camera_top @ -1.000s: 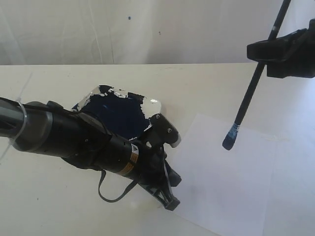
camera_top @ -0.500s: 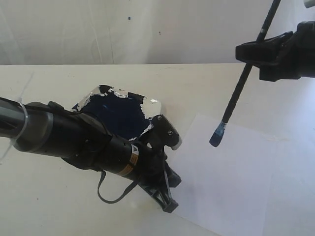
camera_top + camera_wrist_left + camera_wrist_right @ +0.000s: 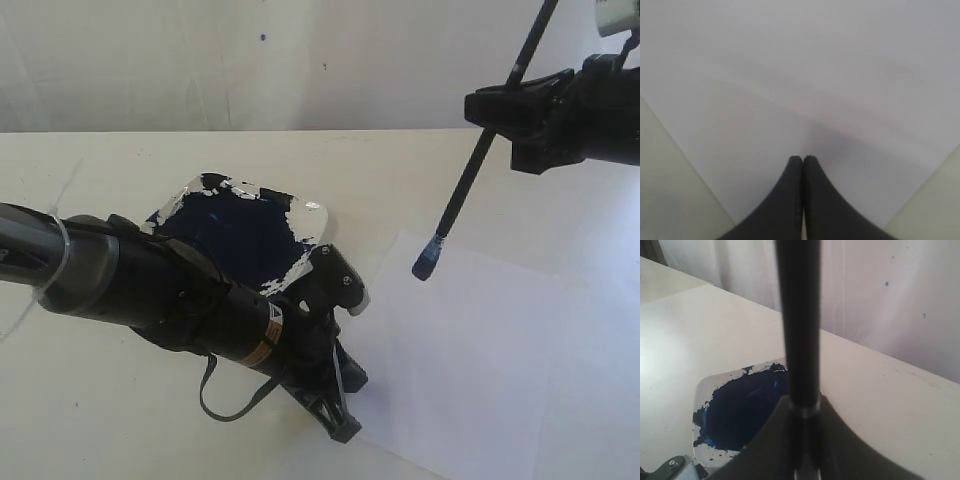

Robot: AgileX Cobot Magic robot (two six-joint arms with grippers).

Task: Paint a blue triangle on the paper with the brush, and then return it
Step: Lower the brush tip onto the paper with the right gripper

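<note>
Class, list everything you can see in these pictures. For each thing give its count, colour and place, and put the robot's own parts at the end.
paper: one, white, flat on the table's right side, no paint marks visible
paint dish: one, white rim, on the table left of the paper
paint: one pool, dark blue, inside the paint dish
brush: one, black handle with blue tip, held tilted, tip near the paper's corner
table: one, cream, beneath everything
wall: one, white, behind the table
left gripper: one, black, shut, tips at the paper near its edge
right gripper: one, black, shut on the brush, raised at upper right
</note>
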